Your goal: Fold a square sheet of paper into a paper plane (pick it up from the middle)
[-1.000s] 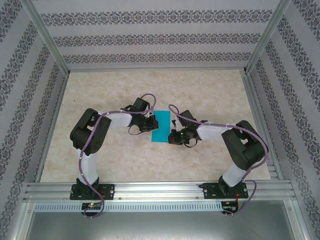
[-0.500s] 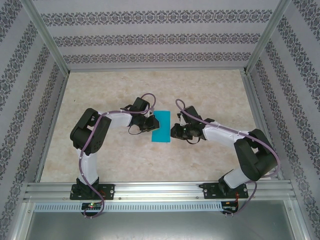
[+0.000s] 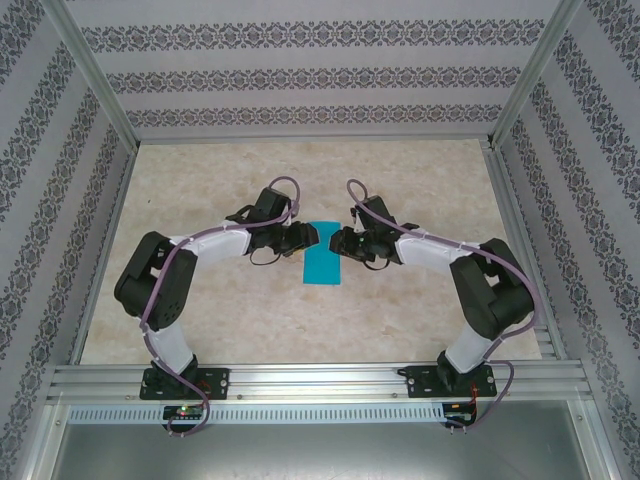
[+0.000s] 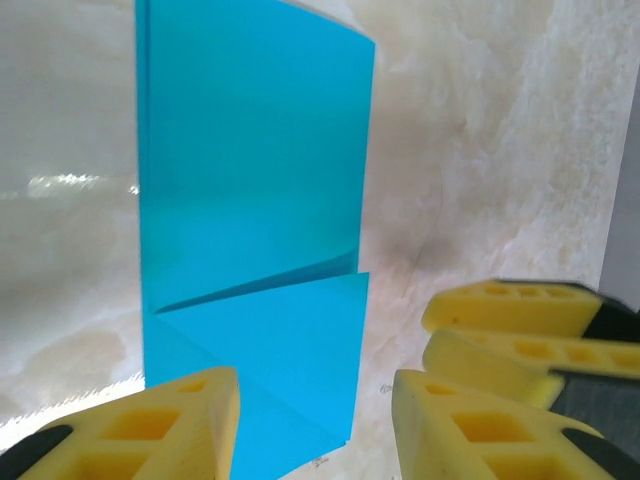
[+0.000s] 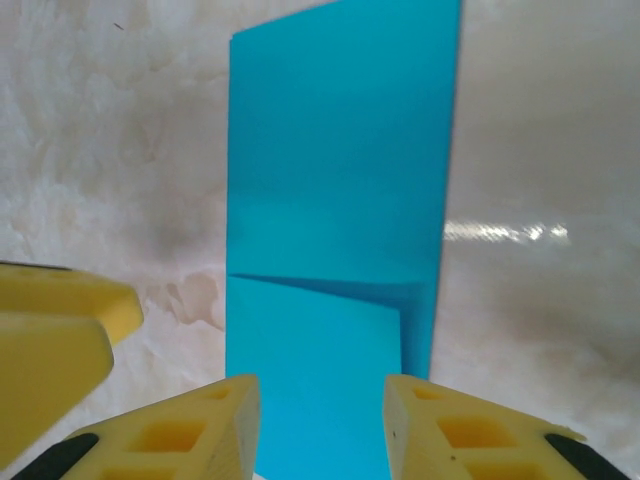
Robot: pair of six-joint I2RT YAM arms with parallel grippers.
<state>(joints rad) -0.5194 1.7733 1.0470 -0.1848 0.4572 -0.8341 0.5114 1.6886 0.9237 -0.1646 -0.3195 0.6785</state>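
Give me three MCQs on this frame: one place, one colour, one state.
1. Where is the sheet of paper? A flat on the table, at the tips of the left gripper and right gripper; B against the far wall; C lifted in the air.
2. Its colour? A red; B white; C teal-blue.
3. Both grippers' jaws? A clamped on the paper; B apart, holding nothing; C shut empty.
Key: A, it lies flat below the fingers; C, teal in every view; B, yellow fingers stand apart.
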